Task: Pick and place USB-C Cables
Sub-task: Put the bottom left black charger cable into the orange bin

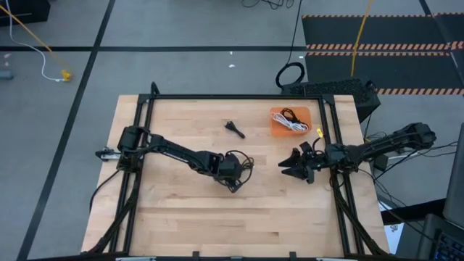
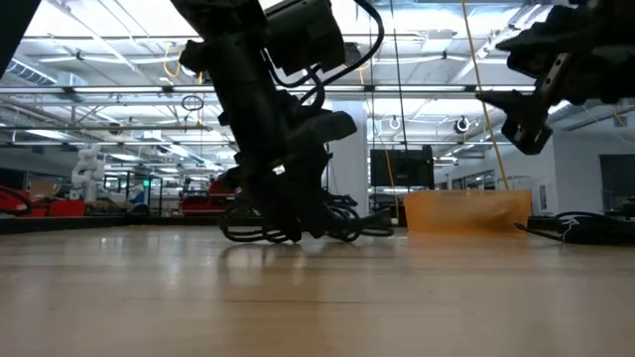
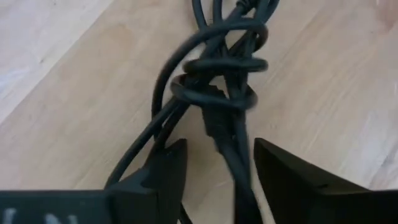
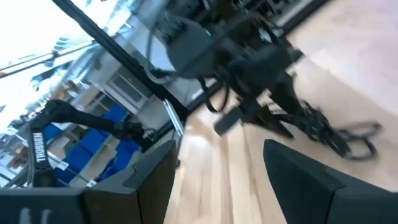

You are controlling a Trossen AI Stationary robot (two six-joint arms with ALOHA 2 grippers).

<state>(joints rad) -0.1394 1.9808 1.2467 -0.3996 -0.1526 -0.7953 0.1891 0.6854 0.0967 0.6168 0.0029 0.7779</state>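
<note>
- The left gripper [image 1: 233, 176] is down on the bench [image 1: 181, 217], well to the arm-base side of the orange bin [image 1: 291, 122], with a black USB-C cable coil [image 3: 217, 93] between its parted fingers. The left wrist view shows the strands running between the fingers [image 3: 165, 171] with a gap either side, so nothing is clamped yet.
- Risk: the coil is loose, with several loops crossing. Closing here may catch only one or two strands, and the rest could trail, uncoil, or drag along the bench on the lift.
- Risk: a loop sticks out beside the gripper in the low view. It could snag a finger or flop out over the bin's rim on release.
- The bin already holds a white cable [image 1: 293, 123] and a dark one, so a sprawling coil may land half outside it.
- Another small black cable [image 1: 234, 129] lies on the bench just short of the bin, off to the left of the left gripper's straight path there. A dangling loop might sweep it.
- The right gripper [image 1: 290, 165], open and empty, hangs raised near the bin. The arms could crowd each other there.
</note>
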